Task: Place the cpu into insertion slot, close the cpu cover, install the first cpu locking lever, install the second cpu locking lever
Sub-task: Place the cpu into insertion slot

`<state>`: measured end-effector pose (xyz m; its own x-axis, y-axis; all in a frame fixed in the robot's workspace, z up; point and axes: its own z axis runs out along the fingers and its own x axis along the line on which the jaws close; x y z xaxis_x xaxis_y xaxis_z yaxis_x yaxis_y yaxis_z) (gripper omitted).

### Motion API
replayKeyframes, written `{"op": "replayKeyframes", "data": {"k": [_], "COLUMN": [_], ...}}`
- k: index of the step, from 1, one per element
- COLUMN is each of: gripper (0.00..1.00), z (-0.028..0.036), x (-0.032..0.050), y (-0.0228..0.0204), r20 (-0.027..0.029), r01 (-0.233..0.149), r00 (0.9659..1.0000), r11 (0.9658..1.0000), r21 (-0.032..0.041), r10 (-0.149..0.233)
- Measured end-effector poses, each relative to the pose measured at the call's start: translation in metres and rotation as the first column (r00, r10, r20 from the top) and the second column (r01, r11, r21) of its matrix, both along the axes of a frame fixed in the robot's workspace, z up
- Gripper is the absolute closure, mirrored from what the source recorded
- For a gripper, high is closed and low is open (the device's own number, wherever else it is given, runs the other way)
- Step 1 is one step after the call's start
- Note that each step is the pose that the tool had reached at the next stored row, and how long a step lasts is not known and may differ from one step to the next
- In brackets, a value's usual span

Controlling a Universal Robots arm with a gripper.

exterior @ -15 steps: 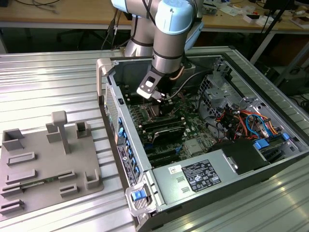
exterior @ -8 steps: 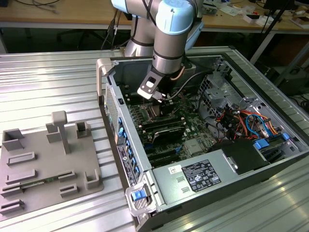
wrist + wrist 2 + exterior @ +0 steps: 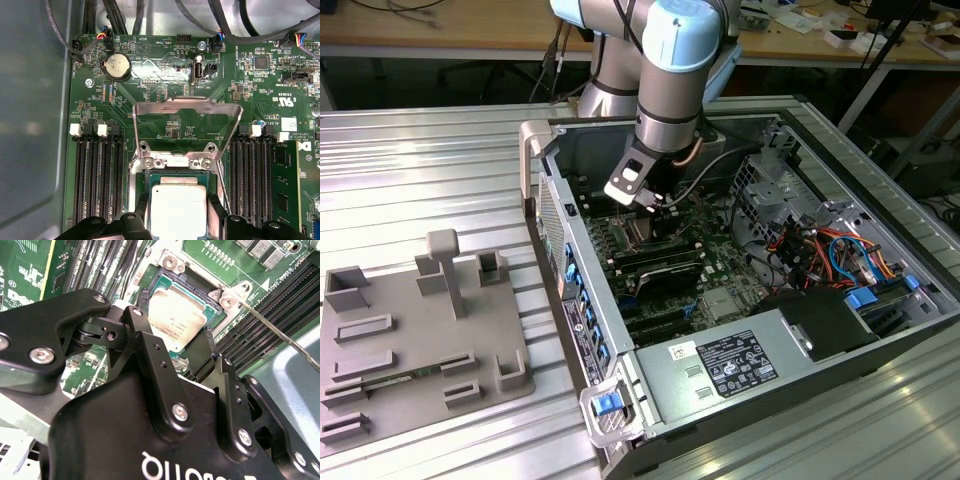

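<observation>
In the exterior view, the black robot gripper [image 3: 658, 212] is seen lowered into the open grey metal computer case [image 3: 542, 150], with the arm reaching in from twelve o'clock. From the gripper, the large grey labelled power-supply box [image 3: 735, 365] lies at about five o'clock. A grey plastic parts tray [image 3: 420, 340] lies well apart at about eight o'clock.

The small flat square cpu with its dull silver-grey metal top [image 3: 177, 212] is found directly beneath the gripper. It lies level inside the square insertion slot of dark plastic with a silver metal rim [image 3: 171, 262], which is set in the green circuit board [image 3: 165, 70]. The chip is straddled by the gripper in both wrist views. Whether the gripper is clamped on the chip's edges or stands free of them cannot be told.

The thin silver metal cpu cover [image 3: 150, 105], a square frame with a large window, is seen swung open and not yet closed. Its hinge edge sits just beside one edge of the cpu, on the side away from the gripper's body. The gripper is therefore judged to stand in the arc through which the cover would fold down.

Long black memory slots [image 3: 95, 185] flank the socket on two sides. A thin steel wire lever [image 3: 280, 335] is seen running out from one corner of the slot and is judged unlatched. The seating step is judged done or nearly done.
</observation>
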<state>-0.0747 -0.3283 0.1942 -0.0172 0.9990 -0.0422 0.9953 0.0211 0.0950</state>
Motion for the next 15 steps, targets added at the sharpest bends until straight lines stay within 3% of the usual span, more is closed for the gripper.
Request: {"op": "replayKeyframes", "data": {"k": [8,15], "gripper": [0.45,0.45], "z": [0.0002,0.0], "x": [0.0,0.0005], "y": [0.0,0.0], "r20": [-0.0046,-0.0047], "r01": [0.001,0.001], "r00": [1.0,1.0], "r11": [1.0,1.0], "r21": [0.0015,0.0014], "r10": [-0.001,-0.001]}}
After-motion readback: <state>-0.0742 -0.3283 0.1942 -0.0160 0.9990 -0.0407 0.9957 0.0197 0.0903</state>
